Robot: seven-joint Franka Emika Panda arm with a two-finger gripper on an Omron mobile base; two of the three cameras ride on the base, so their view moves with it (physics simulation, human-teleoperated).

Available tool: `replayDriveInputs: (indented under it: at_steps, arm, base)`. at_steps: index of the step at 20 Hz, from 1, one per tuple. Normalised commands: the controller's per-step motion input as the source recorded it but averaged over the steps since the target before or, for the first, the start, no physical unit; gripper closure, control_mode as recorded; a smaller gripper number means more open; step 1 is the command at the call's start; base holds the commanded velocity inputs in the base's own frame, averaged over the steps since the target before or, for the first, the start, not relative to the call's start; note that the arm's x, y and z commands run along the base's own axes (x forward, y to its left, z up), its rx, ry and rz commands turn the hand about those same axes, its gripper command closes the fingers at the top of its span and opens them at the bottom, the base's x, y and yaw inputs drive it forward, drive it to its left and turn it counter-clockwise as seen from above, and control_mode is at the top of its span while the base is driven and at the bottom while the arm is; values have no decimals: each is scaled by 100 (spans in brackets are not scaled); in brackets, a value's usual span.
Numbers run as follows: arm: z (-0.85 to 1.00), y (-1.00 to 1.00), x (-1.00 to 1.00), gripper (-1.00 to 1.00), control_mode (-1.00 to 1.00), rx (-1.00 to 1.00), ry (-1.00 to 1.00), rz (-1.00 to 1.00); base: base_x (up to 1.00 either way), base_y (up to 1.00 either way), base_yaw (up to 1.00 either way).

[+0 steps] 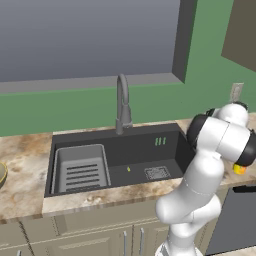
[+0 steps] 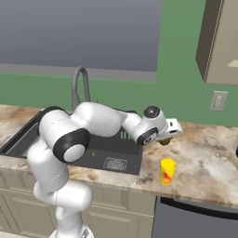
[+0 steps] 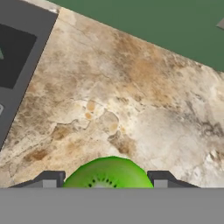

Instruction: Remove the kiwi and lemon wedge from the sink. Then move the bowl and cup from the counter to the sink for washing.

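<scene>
Kiwi [image 3: 108, 173]: nearest the hand camera, bright green cut face with dark seeds, lodged between the two dark fingertips; carried above the counter right of the sink.
Counter [image 2: 204, 153]: beige-and-brown marbled stone, running on both sides of the sink and under the hand.
Sink [image 1: 165, 134]: dark grey basin set in the counter, square drain on its floor, gooseneck faucet [image 1: 122, 102] at its back edge.
Rack insert [image 1: 80, 169]: grey, ribbed, in the left part of the basin.
Bowl [image 1: 2, 173]: tan-gold, on the counter left of the sink, cut by the picture's edge.
Cup [image 2: 168, 171]: yellow with a red mark, upright on the counter right of the sink, near the front edge.
Gripper [image 2: 165, 140]: over the counter behind the cup, jaws clamped on the kiwi.
Lemon wedge [image 1: 128, 169]: tiny yellow sliver on the sink floor, left of the drain.
</scene>
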Motion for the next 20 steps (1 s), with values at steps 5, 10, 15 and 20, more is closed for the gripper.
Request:
replayDriveInputs:
  at_steps: [5,10,15,20]
  arm:
    - [-13,-11,0,100,-100,-2,0,5]
    - [-11,-13,1,100,-100,0,0,5]
    - [-12,-12,4,100,-100,0,0,6]
    - [-12,-12,2,100,-100,0,0,7]
  base:
    - [0,0,0]
    - [0,0,0]
    - [0,0,0]
    - [0,0,0]
